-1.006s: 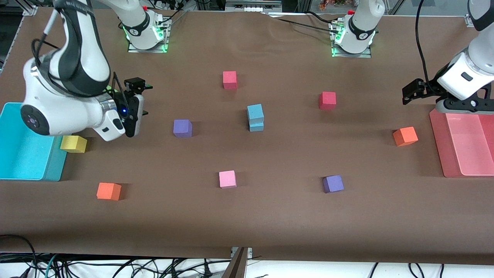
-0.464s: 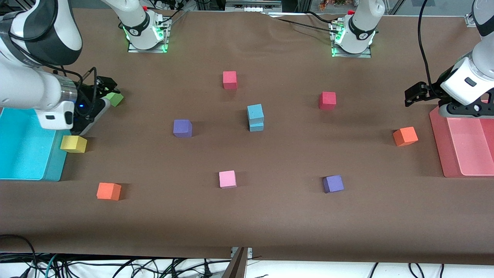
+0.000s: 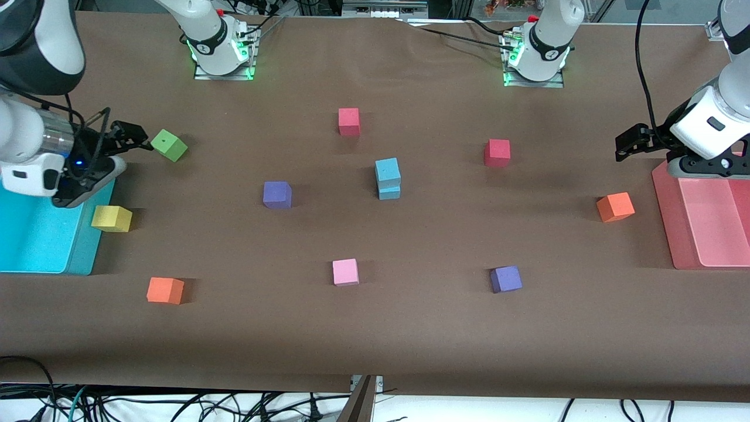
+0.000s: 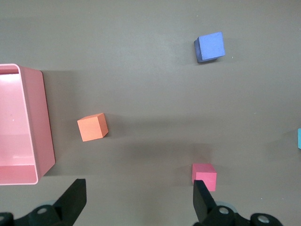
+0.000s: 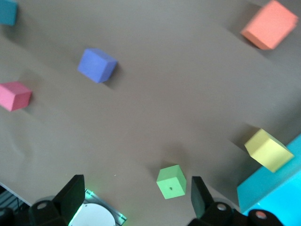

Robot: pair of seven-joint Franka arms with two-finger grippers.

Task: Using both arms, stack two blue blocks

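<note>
The two blue blocks stand stacked in the middle of the table, the upper block (image 3: pixel 387 170) sitting slightly askew on the lower block (image 3: pixel 389 192). No gripper touches them. My right gripper (image 3: pixel 130 137) is open and empty, up over the table edge of the cyan bin, beside a green cube; in the right wrist view (image 5: pixel 134 195) its jaws stand wide apart. My left gripper (image 3: pixel 630 143) is open and empty, up beside the pink bin, and its jaws also stand wide apart in the left wrist view (image 4: pixel 138 197). A blue block shows at a corner of the right wrist view (image 5: pixel 7 12).
A cyan bin (image 3: pixel 35 234) stands at the right arm's end, a pink bin (image 3: pixel 703 223) at the left arm's end. Loose cubes lie around: green (image 3: pixel 169 145), yellow (image 3: pixel 111 218), two orange (image 3: pixel 165 290) (image 3: pixel 615 206), two purple (image 3: pixel 277 194) (image 3: pixel 505 279), pink (image 3: pixel 345 272), two red (image 3: pixel 349 121) (image 3: pixel 497 152).
My right arm has drawn back toward the cyan bin, uncovering the green cube. My left gripper has barely shifted. The blue stack has not moved.
</note>
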